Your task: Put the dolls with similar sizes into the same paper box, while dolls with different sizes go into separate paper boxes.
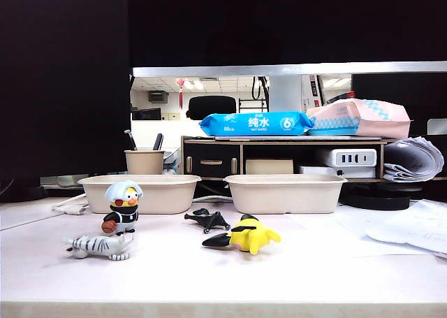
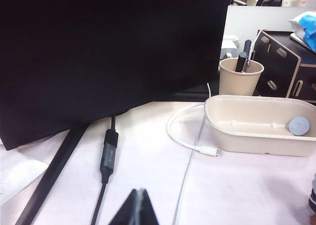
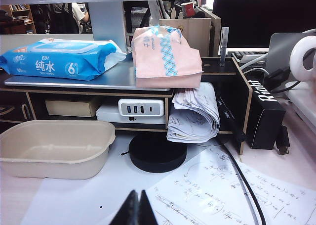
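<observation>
On the white desk, in the lower left of the exterior view, the yellow duck with grey-white hair stands upright holding an orange ball, and the white black-striped tiger lies on its side just in front of it. Near the lower middle, the tiny black spindly creature lies flat, with the yellow-and-black figure on its side just beside it, a little nearer the camera. Behind them sit the two paper boxes, side by side but apart: the left paper box behind the duck and the right paper box right of centre (neither shows a doll inside). A beige cup holding pens stands behind the left box.

Neither arm appears in the exterior view. The left gripper shows only in its wrist view, fingertips pressed together and holding nothing, above bare desk near a white cable. The right gripper likewise has its fingertips closed together, empty, over papers.
</observation>
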Controlling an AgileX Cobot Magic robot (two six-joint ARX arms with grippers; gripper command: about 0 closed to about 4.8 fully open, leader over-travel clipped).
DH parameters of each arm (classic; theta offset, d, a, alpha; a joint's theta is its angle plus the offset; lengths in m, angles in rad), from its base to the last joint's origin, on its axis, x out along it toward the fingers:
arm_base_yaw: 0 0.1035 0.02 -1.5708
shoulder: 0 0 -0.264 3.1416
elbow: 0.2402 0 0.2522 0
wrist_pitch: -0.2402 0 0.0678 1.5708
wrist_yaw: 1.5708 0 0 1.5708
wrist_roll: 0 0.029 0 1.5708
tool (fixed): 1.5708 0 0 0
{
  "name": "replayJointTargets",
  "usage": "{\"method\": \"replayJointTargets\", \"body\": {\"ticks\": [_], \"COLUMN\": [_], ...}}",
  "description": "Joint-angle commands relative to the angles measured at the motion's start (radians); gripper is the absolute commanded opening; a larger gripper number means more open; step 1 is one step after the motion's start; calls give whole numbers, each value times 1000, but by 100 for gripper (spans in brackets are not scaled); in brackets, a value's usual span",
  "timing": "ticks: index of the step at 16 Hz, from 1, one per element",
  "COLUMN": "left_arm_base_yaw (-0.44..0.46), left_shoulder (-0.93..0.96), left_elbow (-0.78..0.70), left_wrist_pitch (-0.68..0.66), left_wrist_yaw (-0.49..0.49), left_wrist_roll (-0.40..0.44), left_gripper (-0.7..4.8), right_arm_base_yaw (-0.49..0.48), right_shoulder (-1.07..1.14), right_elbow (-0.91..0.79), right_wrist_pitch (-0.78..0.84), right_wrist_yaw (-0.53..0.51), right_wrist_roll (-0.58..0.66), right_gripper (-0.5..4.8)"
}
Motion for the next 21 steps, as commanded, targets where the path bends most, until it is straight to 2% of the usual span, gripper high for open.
{"method": "replayJointTargets", "body": {"ticks": [1,3,5,6,8,10,11,16,19,21], "left_arm_base_yaw": [0,-29,-124,-225,-411,-538,-571,-570,-570,-570], "left_shoulder": [0,0,0,0,0,2,20,132,144,144], "left_elbow": [3,2,-8,-29,-30,-29,-29,-29,-29,-29], "left_wrist_pitch": [14,14,15,15,-60,-88,-84,-84,-84,-84], "left_wrist_yaw": [0,-2,-3,-3,0,6,24,42,42,42], "left_wrist_roll": [2,2,2,2,4,3,4,4,4,4], "left_gripper": [-5,-5,-5,-5,-5,-5,-5,-5,-5,-5], "right_arm_base_yaw": [1,1,1,1,1,1,1,1,1,1], "right_shoulder": [0,0,0,0,0,0,0,0,0,15], "right_elbow": [-4,-4,-4,-4,-4,-4,-4,-3,71,184], "right_wrist_pitch": [18,18,27,37,48,53,69,126,124,115], "right_wrist_yaw": [1,1,-2,-2,-3,-4,-17,-59,-135,-127], "right_wrist_roll": [0,1,60,129,182,185,214,447,471,461], "right_gripper": [-5,-5,-5,-5,-5,-5,-4,-5,-5,-5]}}
